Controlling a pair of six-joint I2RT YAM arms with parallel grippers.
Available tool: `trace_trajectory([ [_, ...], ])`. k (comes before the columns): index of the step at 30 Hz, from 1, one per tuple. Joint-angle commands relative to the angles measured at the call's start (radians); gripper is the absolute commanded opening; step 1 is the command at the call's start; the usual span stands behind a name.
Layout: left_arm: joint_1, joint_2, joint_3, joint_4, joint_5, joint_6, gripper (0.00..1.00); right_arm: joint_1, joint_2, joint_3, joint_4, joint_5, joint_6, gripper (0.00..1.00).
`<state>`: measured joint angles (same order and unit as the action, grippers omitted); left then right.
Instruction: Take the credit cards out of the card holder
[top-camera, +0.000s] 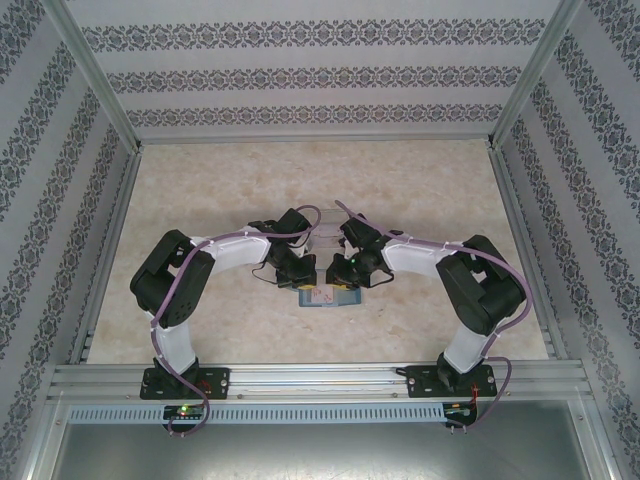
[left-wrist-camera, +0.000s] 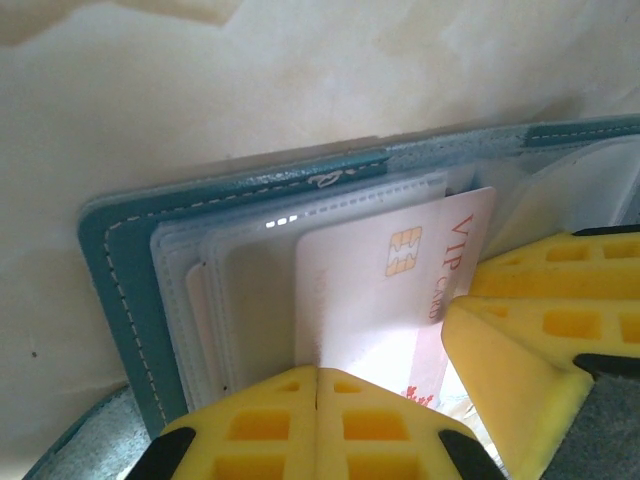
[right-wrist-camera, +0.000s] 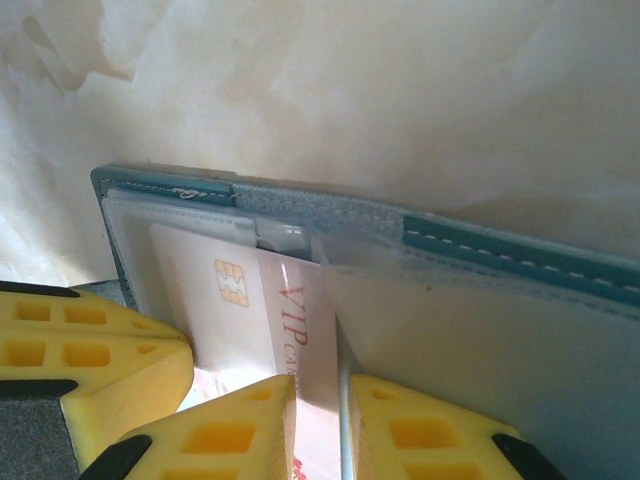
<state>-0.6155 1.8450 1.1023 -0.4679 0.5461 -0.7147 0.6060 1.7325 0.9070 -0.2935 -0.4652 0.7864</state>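
Note:
The teal card holder (top-camera: 328, 296) lies open on the table between both arms, with its stitched edge (left-wrist-camera: 110, 280) and clear sleeves showing. A whitish credit card (left-wrist-camera: 380, 290) with a gold chip and red "VIP CARD" lettering sticks partly out of a left-hand sleeve, across the spine. My left gripper (left-wrist-camera: 320, 375) is shut, and the card's near edge runs into the seam of its yellow fingers. My right gripper (right-wrist-camera: 322, 380) is part open around an upright clear sleeve edge (right-wrist-camera: 345, 420) of the holder (right-wrist-camera: 500, 250), beside the card (right-wrist-camera: 190, 290). Other cards are hidden.
The pale marbled table (top-camera: 200, 200) is enclosed by patterned walls on three sides, with an aluminium rail (top-camera: 320, 378) along the near edge. The two grippers (top-camera: 298, 272) (top-camera: 350, 272) sit almost fingertip to fingertip over the holder. The left fingers (right-wrist-camera: 90, 340) crowd the right wrist view.

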Motion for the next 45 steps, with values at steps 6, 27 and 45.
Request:
trace_trajectory([
  [6,-0.014,0.034,-0.004,-0.063,-0.052,0.012,0.0,-0.009,0.007,-0.036,0.077,-0.073,0.034,0.22],
  [27,-0.024,0.041,0.011,-0.075,-0.055,0.015,0.0,-0.042,-0.074,-0.132,0.264,-0.157,0.081,0.14],
  [45,-0.029,0.029,0.003,-0.072,-0.059,0.01,0.0,-0.057,-0.096,-0.097,0.029,-0.016,-0.047,0.06],
])
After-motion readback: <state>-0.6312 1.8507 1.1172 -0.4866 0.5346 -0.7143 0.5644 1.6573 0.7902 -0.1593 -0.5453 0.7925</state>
